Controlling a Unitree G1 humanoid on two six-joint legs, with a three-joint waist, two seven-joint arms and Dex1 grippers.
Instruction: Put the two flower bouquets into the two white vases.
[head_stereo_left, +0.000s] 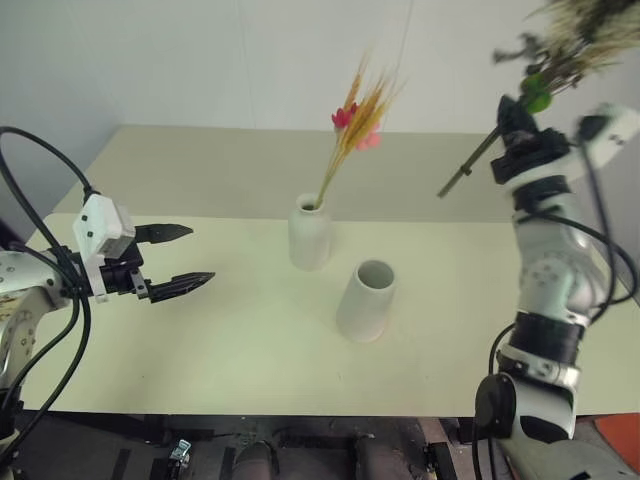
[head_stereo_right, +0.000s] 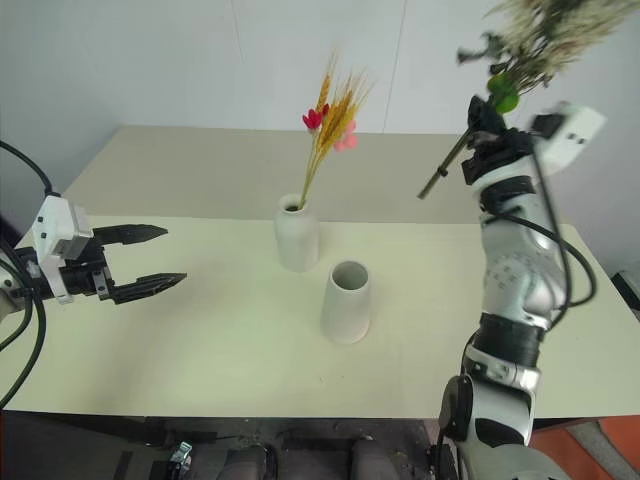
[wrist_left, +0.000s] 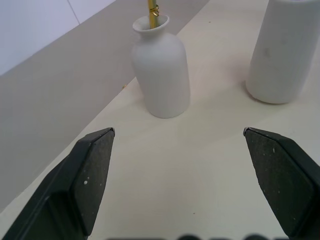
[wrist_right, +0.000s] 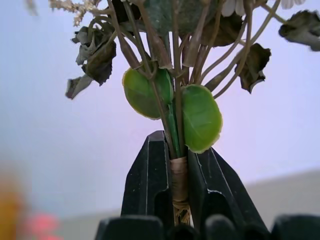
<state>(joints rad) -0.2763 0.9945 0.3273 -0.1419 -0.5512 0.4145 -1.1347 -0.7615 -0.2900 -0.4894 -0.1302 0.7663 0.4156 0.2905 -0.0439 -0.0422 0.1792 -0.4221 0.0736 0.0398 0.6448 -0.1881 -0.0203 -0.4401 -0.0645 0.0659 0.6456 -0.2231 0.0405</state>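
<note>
My right gripper (wrist_right: 179, 200) is raised high at my right side, and its two black fingers (wrist_right: 147, 180) are clamped on the wrapped stem of the bushy bouquet (head_stereo_right: 540, 40). The wrist view shows the bound stalks pinched between the pads, with two round green leaves (wrist_right: 200, 117) just above the fingertips and darker, curled leaves spreading out higher up. From the head views, the bunch tilts up and away to my right, with its pale sprigs at the picture's top edge, while the bare end of the stem (head_stereo_left: 462, 170) sticks out below the grip, slanting down toward the table. It hangs in the air, well apart from both vases.

My left gripper (head_stereo_left: 178, 258) hovers over the left part of the cream table (head_stereo_left: 200, 340), pointing across toward the middle. Its fingers (wrist_left: 92, 175) are spread wide with nothing between them.

Near the middle of the table stands the small narrow-necked white vase (head_stereo_left: 309, 233), upright. The slim orange-yellow grass spray (head_stereo_left: 355, 130) is already in its mouth, leaning a little to my right, with small pink-red blooms (head_stereo_left: 345, 117) near the top. Just beside this vase, nearer to me and to my right, stands the larger wide-mouthed white vase (head_stereo_left: 366, 300), upright, its mouth open and holding nothing that I can see. The two vases are close but not touching. Behind the table is a plain pale wall (head_stereo_left: 200, 60).
</note>
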